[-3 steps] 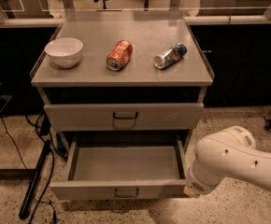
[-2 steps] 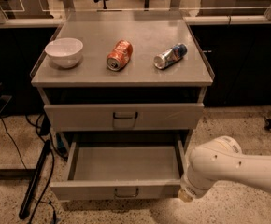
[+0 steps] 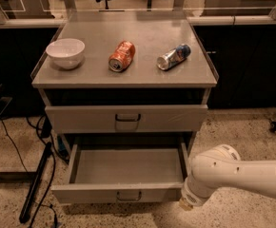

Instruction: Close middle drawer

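Note:
The middle drawer (image 3: pixel 123 167) is a grey metal tray, pulled far out and empty. Its low front panel (image 3: pixel 81 194) has a small central pull handle (image 3: pixel 128 196). Above it, the taller-fronted top drawer (image 3: pixel 81 118) stands nearly shut. My white arm (image 3: pixel 223 175) reaches in from the right. Its end sits against the open drawer's front right corner. My gripper (image 3: pixel 182 204) is almost wholly hidden under the arm's last link, and only a small tan bit shows there. The lowest drawer is hidden.
On the cabinet top (image 3: pixel 142 75) stand a white bowl (image 3: pixel 65 52), a lying orange can (image 3: pixel 122 56) and a lying blue-silver can (image 3: pixel 174 57). A black pole (image 3: pixel 35 184) and cables lie on the speckled floor at the left. Dark cabinets stand behind.
My arm's end has moved left and down, from beside the drawer's right side to its front right corner. The drawer stands just as far out as before.

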Controlling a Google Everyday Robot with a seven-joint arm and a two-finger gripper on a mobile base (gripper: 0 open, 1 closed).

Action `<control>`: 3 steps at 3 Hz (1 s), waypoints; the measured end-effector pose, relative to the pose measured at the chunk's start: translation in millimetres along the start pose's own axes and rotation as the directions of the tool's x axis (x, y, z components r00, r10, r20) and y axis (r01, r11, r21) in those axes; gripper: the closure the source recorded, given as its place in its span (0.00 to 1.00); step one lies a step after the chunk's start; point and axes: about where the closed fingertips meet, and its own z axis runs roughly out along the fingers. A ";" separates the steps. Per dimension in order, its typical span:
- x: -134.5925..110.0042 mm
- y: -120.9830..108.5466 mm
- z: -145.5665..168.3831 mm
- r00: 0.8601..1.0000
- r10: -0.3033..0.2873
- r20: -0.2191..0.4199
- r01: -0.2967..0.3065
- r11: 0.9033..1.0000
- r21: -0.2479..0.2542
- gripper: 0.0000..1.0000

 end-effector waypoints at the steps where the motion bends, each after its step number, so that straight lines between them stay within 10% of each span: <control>1: -9.5 -7.7 27.2 1.000 0.001 0.017 -0.001 1.000 -0.002 1.00; 3: -35.5 -38.4 52.1 0.999 -0.017 0.030 0.015 0.998 0.067 1.00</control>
